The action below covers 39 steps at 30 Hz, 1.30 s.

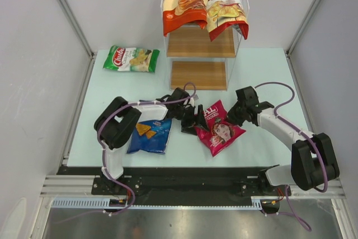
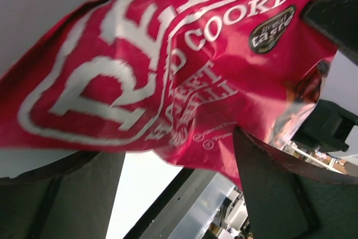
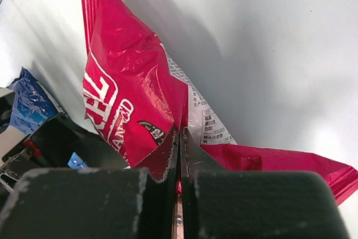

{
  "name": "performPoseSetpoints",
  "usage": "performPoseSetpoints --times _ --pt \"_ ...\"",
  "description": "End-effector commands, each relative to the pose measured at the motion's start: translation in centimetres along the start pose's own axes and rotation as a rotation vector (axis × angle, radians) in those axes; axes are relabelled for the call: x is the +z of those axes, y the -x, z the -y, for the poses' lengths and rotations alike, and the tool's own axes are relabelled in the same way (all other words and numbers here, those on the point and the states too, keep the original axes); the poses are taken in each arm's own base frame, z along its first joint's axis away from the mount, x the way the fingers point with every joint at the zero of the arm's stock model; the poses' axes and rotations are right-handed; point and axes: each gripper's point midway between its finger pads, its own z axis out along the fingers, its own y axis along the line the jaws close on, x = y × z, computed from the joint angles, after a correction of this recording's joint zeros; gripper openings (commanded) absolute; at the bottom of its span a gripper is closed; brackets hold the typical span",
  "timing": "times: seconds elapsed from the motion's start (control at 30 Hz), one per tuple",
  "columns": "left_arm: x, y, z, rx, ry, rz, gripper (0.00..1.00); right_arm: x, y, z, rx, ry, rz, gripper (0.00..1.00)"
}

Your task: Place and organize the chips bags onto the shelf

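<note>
The pink Real bag is held up off the table in the middle, between my two grippers. My right gripper is shut on its folded right edge; in the right wrist view the jaws pinch the pink foil tight. My left gripper is open at the bag's left edge; in the left wrist view the bag sits just beyond the spread fingers. The blue Doritos bag lies flat beside the left arm. The green Chuba bag lies at the back left.
The shelf stands at the back centre. The orange-and-cream bag and the red Chuba bag lean on its top tier. Grey walls close in the table left, right and behind.
</note>
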Motion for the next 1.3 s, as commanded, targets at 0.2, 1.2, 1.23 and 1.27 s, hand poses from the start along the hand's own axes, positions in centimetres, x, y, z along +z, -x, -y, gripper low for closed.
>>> performPoseSetpoints --times 0.2,1.2,1.23,1.27 --pt "0.8 2.7 2.9 0.049 -0.147 0.143 0.53 0.2 -0.4 -1.0 0.020 0.045 -0.008 0.00" --pt "-2.9 5.9 -1.6 -0.121 0.194 0.349 0.00 -6.5 -2.5 1.2 0.087 0.085 -0.136 0.85" --pt "-2.9 5.9 -1.6 -0.122 0.197 0.349 0.00 -6.4 -3.0 1.1 0.086 0.084 -0.150 0.85" --pt "-3.0 5.8 -1.7 -0.125 0.202 0.351 0.00 -6.3 -4.1 1.2 0.075 0.075 -0.181 0.85"
